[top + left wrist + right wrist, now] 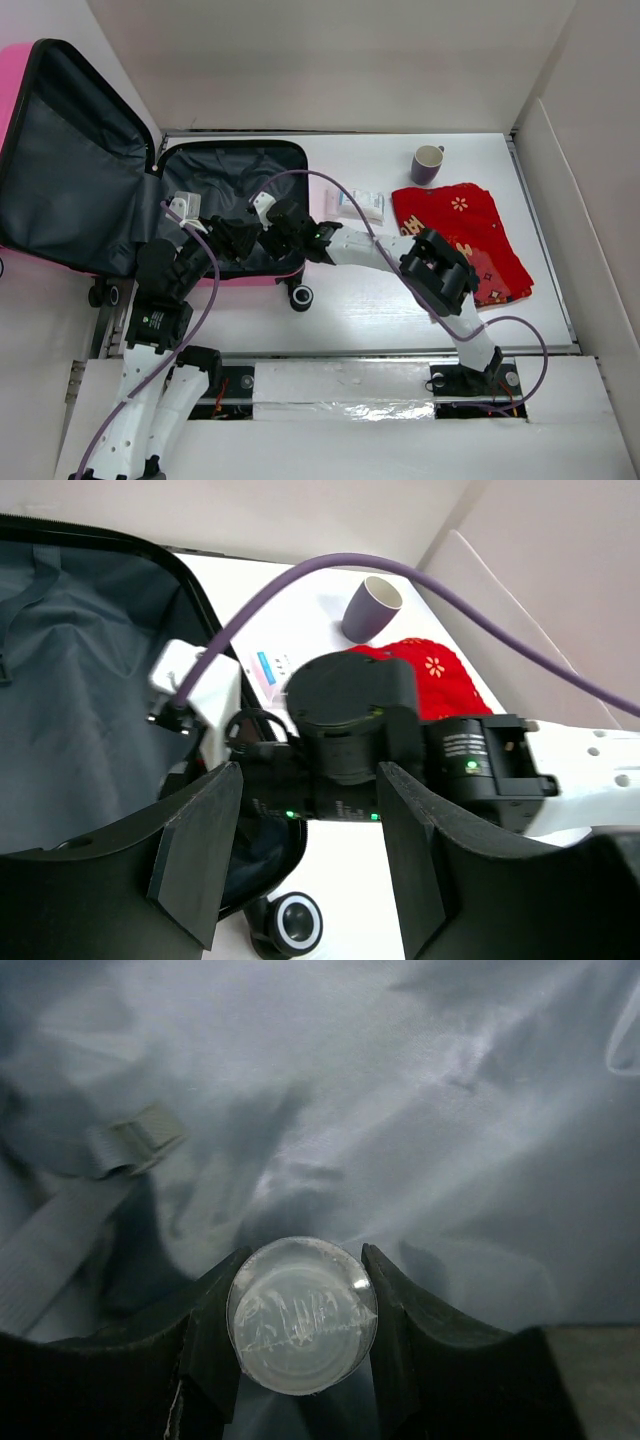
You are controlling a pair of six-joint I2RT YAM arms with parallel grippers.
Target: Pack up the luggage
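The luggage [225, 175] lies open at the left of the table, its pink shell showing along the edges. The dark grey lining [420, 1110] fills the right wrist view. My right gripper [302, 1312] is shut on a clear round container [302, 1350] and holds it just above that lining inside the case, around [278, 222] from above. My left gripper [305, 860] is open with nothing between its fingers [200, 850]. It hovers over the case's open base, close beside the right wrist [350, 720].
A red printed cloth [465, 235] lies at the right, a purple mug [428, 163] behind it and a white packet [362, 204] beside the case. The raised lid [70, 170] leans to the far left. A grey strap [60, 1245] crosses the lining. White walls enclose the table.
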